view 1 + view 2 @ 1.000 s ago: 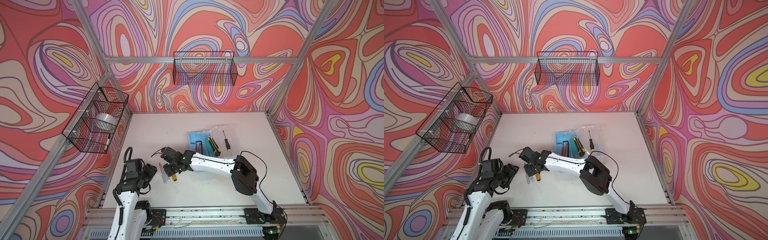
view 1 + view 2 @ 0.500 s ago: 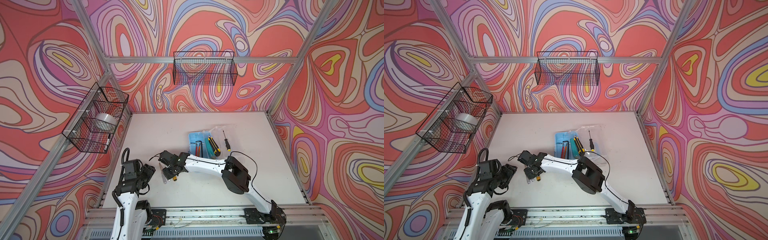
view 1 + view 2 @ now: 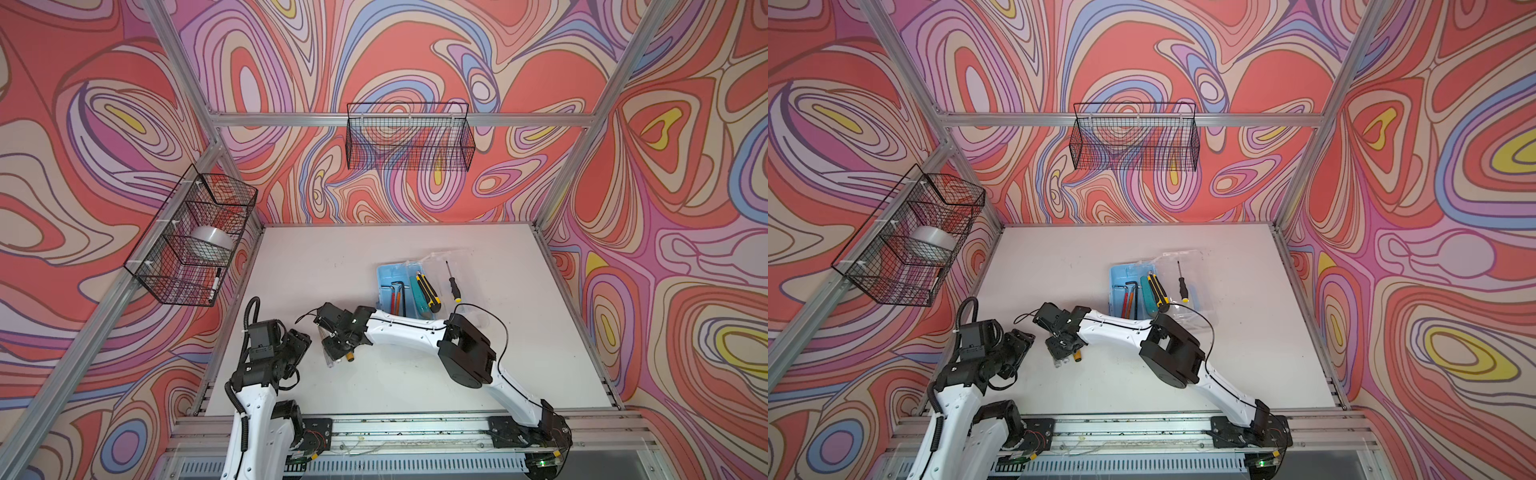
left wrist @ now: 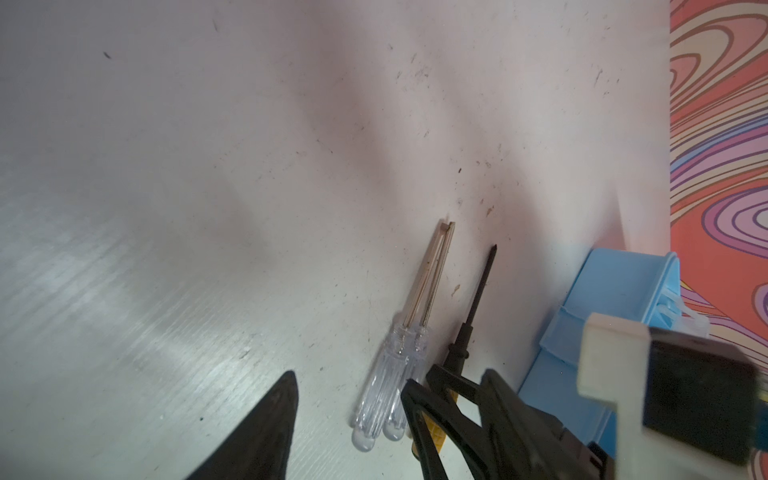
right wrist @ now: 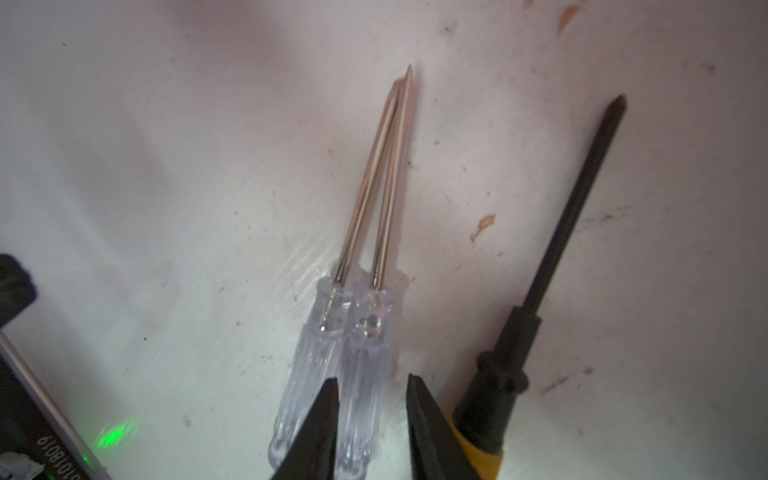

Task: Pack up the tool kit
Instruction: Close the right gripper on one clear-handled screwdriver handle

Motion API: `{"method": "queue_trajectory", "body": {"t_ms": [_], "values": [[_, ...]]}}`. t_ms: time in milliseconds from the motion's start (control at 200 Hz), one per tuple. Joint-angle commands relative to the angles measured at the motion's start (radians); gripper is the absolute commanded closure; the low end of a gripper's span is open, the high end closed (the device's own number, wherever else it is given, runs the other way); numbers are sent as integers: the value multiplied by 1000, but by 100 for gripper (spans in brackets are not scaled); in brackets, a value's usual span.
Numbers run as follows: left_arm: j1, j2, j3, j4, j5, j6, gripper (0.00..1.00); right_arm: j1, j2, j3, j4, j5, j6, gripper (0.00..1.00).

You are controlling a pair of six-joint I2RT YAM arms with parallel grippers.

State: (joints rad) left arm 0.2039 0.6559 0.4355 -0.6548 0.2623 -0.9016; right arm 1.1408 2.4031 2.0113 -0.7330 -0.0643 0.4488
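In both top views the right gripper (image 3: 337, 352) covers what it works on. Only the butts of clear handles and 1 yellow butt show from under it on the white table (image 3: 374, 386). The right wrist view shows more: 2 clear-handled screwdrivers (image 5: 309, 374) lie side by side, handles touching and shafts meeting at the tips. A black-shafted screwdriver (image 5: 552, 257) with a yellow handle lies just beside them. The right gripper's fingers (image 5: 320, 424) are drawn in narrow against both flanks of the clear handle nearer the black shaft. The handle ends are cut off by the frame edge.

The left gripper (image 3: 303, 343) is near the table's left edge, just beside the right one, wide and holding nothing. In the left wrist view only 1 of its fingers (image 4: 266, 424) is plain; the other is lost among the right gripper's black parts.

The tool kit box (image 3: 384, 276), light blue, sits mid-table behind the right arm, which hides its near end. Its clear lid (image 3: 457, 255) lies open on the side away from the left arm, faint against the table. In the box lie hex keys (image 3: 397, 286), red-handled tools (image 3: 397, 303) too small to name, a teal utility knife (image 3: 417, 297) and a black-and-yellow utility knife (image 3: 428, 291). A second black-and-yellow screwdriver (image 3: 452, 282) rests on the lid.

The rear wire basket (image 3: 409, 137) hangs on the back wall. The left wire basket (image 3: 166, 266) holds a tape roll (image 3: 212, 241) and a marker (image 3: 216, 282)
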Motion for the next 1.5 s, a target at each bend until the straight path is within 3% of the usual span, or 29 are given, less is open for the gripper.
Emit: {"method": "queue_trajectory", "body": {"t_ms": [0, 466, 776, 1041, 1237, 1497], "values": [[6, -6, -13, -4, -5, 1, 31, 8, 29, 31, -33, 14, -12, 71], [6, -10, -20, -4, -8, 0, 31, 23, 117, 162, -165, 121, -22, 72], [5, -18, -30, 3, -5, -5, 31, 25, 128, 166, -174, 139, -9, 79], [6, -17, -35, 10, -6, -6, 31, 25, 82, 135, -119, 131, -6, 85], [6, -16, -38, 13, 3, -8, 31, 24, 60, 139, -93, 124, -10, 100], [6, -12, -20, 1, -5, -3, 32, 15, -23, 119, -80, 174, -16, 100]]}}
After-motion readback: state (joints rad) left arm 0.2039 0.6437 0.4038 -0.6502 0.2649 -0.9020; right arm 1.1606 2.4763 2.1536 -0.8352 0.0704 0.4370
